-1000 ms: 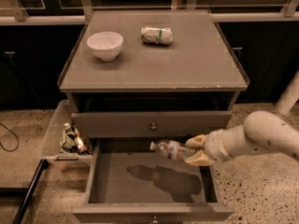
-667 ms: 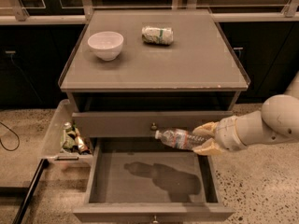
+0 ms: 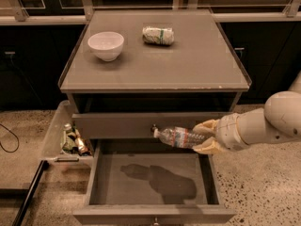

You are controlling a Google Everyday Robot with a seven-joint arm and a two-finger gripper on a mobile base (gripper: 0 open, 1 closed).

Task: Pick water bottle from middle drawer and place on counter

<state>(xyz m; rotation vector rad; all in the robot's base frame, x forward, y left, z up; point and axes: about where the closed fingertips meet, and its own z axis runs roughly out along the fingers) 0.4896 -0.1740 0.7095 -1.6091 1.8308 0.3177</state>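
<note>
My gripper comes in from the right and is shut on the water bottle, a clear ribbed bottle with a red-and-blue label. The bottle lies sideways with its cap pointing left. It hangs above the open middle drawer, level with the shut drawer front above it. The drawer's grey floor holds only the shadow of arm and bottle. The counter lies above and behind.
A white bowl and a crumpled green-and-white packet sit at the back of the counter. A clear plastic tray of tiny bottles hangs at the cabinet's left side. A dark cable lies on the speckled floor at the left.
My gripper has lifted the water bottle up out of the middle drawer, and it now hangs higher, in front of the drawer front above.
</note>
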